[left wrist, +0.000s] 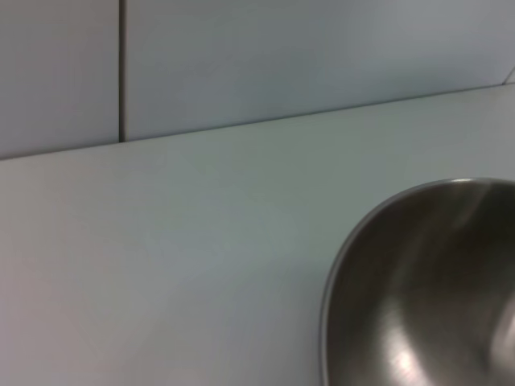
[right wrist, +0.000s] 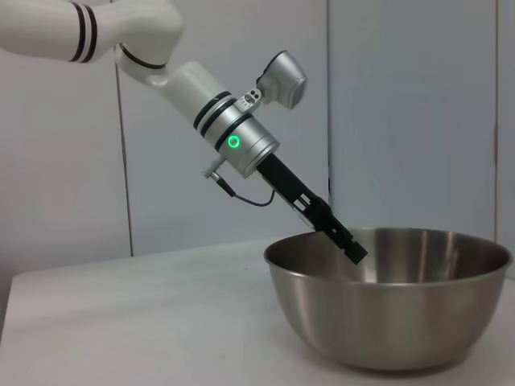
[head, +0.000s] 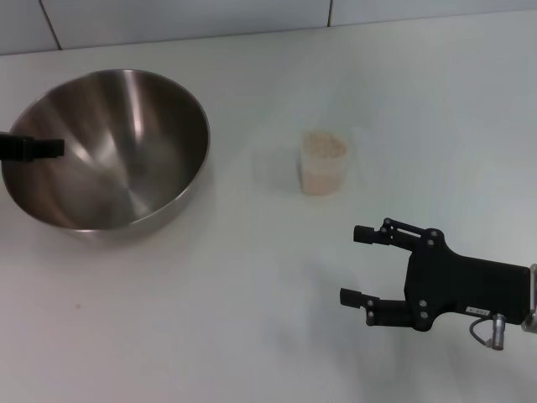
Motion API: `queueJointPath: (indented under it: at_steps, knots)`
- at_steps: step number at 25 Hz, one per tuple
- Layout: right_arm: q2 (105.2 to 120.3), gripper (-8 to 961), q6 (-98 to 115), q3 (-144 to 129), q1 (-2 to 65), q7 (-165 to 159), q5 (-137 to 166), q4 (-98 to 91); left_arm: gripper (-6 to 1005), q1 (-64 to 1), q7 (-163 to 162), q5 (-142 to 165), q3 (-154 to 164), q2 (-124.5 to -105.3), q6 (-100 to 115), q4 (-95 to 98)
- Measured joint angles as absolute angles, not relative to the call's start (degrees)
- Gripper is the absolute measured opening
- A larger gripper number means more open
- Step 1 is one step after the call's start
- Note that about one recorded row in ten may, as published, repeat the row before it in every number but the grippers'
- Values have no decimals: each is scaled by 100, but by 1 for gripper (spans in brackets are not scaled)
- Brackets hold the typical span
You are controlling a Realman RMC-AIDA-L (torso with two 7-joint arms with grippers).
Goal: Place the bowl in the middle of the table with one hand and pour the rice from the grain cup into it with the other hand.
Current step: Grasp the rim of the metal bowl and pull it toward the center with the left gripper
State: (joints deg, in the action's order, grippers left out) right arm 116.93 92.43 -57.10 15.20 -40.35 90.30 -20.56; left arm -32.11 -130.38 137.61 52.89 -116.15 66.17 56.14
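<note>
The steel bowl (head: 109, 151) stands on the white table (head: 210, 336) at the far left. My left gripper (head: 38, 149) reaches in from the left edge and is still open at the bowl's left rim, not yet holding the bowl. The right wrist view shows this gripper at the bowl (right wrist: 386, 314). The left wrist view shows only part of the bowl (left wrist: 418, 289). The clear grain cup (head: 323, 164), full of pale rice (head: 324, 147), stands upright right of the middle. My right gripper (head: 351, 264) is open and empty, nearer than the cup and to its right.
A tiled wall (head: 185, 17) runs along the table's far edge. Bare tabletop lies between the bowl and the cup and in front of both.
</note>
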Motion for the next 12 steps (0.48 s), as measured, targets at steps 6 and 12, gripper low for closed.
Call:
queueJointPath:
  at_steps: [6, 12]
  knots:
    - [11703, 829, 9226, -5713, 1523, -4034, 9034, -2056, 546, -3303, -13028, 13847, 5241, -11587, 6605, 5507]
    - [11714, 829, 9217, -5711, 1542, -4034, 9065, -2057, 228, -3361, -13022, 13848, 5268, -11573, 6599, 5453]
